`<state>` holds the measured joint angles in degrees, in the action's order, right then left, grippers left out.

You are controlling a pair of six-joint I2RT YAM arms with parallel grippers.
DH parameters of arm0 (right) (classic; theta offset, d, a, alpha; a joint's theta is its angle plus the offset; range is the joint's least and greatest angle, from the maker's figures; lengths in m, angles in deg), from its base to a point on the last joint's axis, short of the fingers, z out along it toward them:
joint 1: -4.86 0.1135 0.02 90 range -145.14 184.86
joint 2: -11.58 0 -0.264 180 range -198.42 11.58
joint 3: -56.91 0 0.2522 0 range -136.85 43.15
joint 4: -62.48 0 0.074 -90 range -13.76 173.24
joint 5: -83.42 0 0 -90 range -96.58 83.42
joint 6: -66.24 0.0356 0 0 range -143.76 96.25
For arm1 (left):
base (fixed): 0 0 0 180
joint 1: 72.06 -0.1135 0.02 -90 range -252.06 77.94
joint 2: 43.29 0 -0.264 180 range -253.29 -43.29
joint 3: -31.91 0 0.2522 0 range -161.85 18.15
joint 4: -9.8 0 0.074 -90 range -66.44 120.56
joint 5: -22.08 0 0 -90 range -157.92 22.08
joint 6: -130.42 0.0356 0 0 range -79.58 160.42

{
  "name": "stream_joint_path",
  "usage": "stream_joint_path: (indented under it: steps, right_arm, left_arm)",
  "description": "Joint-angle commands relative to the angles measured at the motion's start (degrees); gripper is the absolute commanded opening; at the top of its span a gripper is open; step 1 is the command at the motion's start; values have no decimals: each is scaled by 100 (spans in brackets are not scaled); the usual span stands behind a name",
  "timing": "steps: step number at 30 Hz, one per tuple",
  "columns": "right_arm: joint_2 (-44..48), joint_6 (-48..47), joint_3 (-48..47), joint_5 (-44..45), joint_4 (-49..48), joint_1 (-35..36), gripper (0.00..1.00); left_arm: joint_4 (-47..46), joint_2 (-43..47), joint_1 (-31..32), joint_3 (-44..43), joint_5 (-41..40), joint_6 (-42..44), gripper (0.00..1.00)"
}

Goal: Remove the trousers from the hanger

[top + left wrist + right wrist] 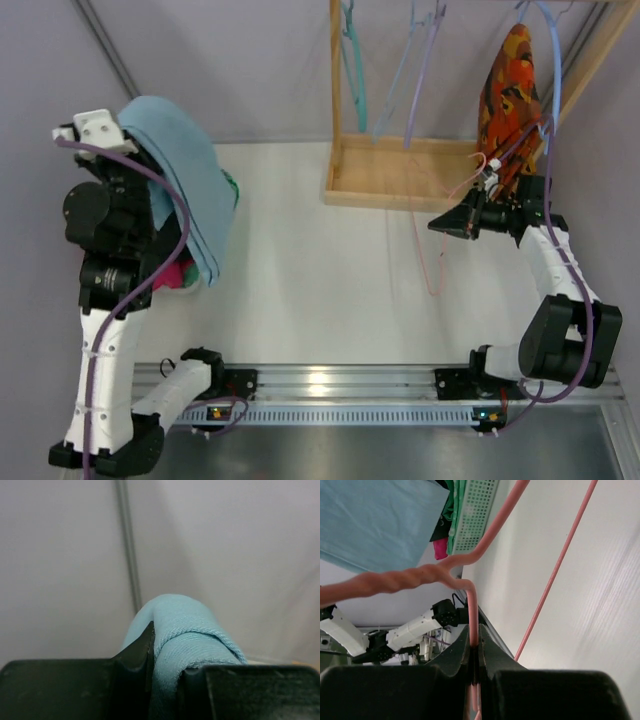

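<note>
The light blue trousers [185, 175] hang from my raised left gripper [128, 128] at the left, over the basket. In the left wrist view the gripper [167, 652] is shut on a fold of the trousers [187, 630]. My right gripper [437, 225] is shut on a bare pink wire hanger [432, 262] in front of the rack. In the right wrist view the hanger's wire [473, 615] is pinched between the fingers of the gripper [474, 647], and the trousers [375, 520] show far off, apart from the hanger.
A wooden rack [400, 175] stands at the back with teal, blue and lavender hangers and an orange patterned garment [510, 95]. A basket of green and pink clothes [185, 275] sits under the left arm; it also shows in the right wrist view [475, 510].
</note>
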<state>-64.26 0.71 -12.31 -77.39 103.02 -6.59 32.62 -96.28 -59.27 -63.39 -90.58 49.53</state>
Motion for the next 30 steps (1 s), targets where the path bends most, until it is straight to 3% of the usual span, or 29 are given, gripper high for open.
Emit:
stream_joint_path:
  steps: [1,10,16,26,30]
  right_arm:
    - [-133,-364,-474,-188,195,-16,0]
    - [-616,-575,-904,-276,450,168,0]
    - [-959,-601,-1186,-285,485,291,0]
    - [-1241,-715,-1406,-285,695,459,0]
    - [-1355,-1039,-1599,-285,1065,459,0]
  left_arm:
    - [-968,561,-941,-257,60,-392,0]
    - [-335,1361,-2868,-100,-810,-50,0]
    - [-124,1730,-3607,-3,-1074,135,0]
    - [-202,1284,-3679,797,-1611,865,0]
    - [-1078,879,-3679,1105,-918,786,0]
